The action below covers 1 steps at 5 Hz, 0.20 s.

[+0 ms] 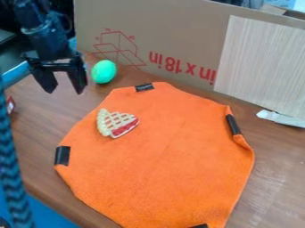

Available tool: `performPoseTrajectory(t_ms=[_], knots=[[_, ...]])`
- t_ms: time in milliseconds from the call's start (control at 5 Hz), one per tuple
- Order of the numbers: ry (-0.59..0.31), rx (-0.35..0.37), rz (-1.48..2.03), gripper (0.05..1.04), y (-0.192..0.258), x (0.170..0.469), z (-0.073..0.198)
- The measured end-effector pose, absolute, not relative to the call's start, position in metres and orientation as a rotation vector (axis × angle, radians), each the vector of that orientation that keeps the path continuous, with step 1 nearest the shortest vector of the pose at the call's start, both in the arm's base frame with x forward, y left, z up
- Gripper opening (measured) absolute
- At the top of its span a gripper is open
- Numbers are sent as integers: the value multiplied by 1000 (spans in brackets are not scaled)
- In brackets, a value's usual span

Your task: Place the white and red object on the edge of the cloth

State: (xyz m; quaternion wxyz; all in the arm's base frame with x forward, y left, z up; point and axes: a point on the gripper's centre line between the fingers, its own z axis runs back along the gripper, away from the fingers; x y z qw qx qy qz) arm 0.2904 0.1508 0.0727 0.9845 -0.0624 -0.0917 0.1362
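Apparently, black tape (233,125) pins the cloth (166,164) flat, with the pie slice (118,123) lying by its upper-left edge. Spread and empty, the hand (64,90) hangs clear of it.

Upside-down red print (181,68) on the cardboard (173,31) reads "in x 18 in".

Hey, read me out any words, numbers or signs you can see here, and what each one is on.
"in x 18 in": red, upside down, on the cardboard.
Marks around the red box drawing on that cardboard: too small to read.
Red and white item at the left edge: too small to read.
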Motion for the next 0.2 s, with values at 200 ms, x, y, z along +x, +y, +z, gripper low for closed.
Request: performPoseTrajectory(t_ms=[200], knots=[[-169, -169, 130, 1002, 159, 277, 74]])
